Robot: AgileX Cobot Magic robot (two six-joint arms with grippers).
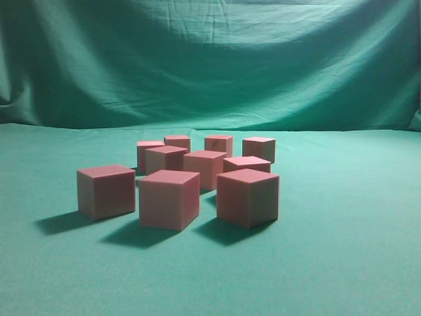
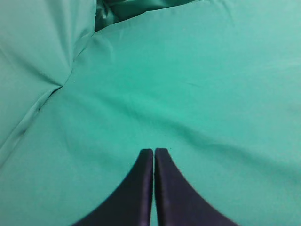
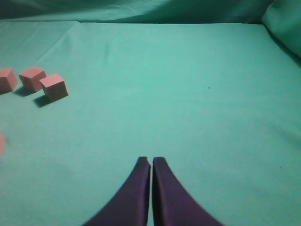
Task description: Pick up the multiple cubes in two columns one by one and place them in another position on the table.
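Several pinkish-red cubes stand grouped on the green table in the exterior view. The nearest three are one at left, one in the middle and one at right, with more behind them. Neither arm shows in that view. My left gripper is shut and empty over bare cloth; no cube is in the left wrist view. My right gripper is shut and empty too. Three cubes lie far off to its upper left in the right wrist view.
A green cloth backdrop hangs behind the table. Folds of cloth bunch at the left in the left wrist view. A pink edge of another cube shows at the left border of the right wrist view.
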